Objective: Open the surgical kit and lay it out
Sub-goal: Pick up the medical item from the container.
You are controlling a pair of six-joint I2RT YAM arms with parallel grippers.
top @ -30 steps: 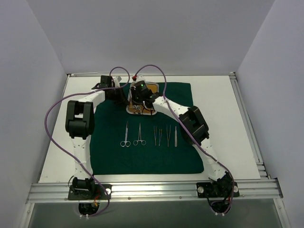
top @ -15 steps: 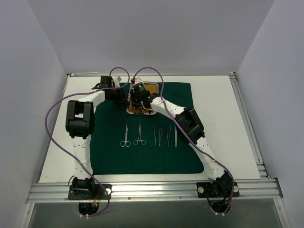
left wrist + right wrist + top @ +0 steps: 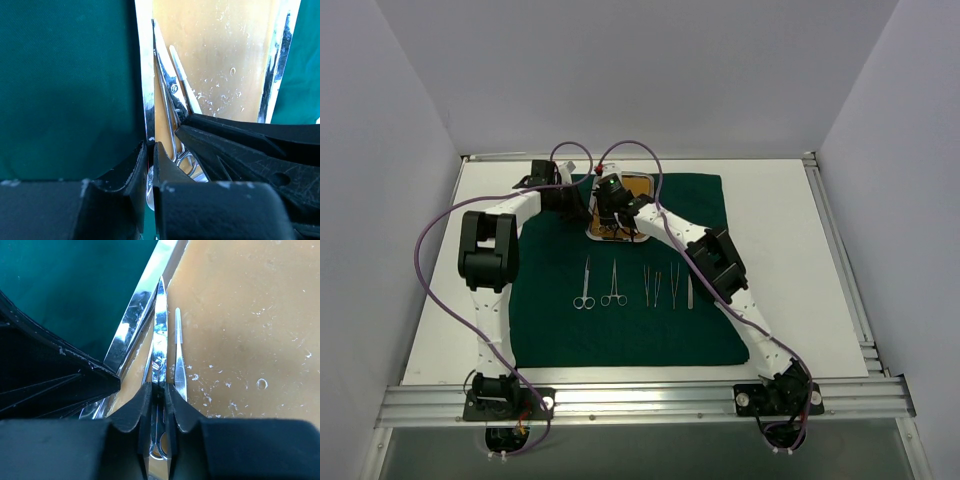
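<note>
**At the tray: both arms reach in**

Over the tray (image 3: 642,188), at the far edge of the green cloth (image 3: 620,330), we see both arms stretched forward. The left gripper (image 3: 151,148) pinches the tray's rim. The right gripper (image 3: 159,388) is pressed together on scissors (image 3: 160,340) lying just inside that rim.

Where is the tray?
Top view: the steel tray sits far-centre on the green cloth, behind the instrument row; left end effector clamps its left rim, right end effector grips scissors inside.
</note>
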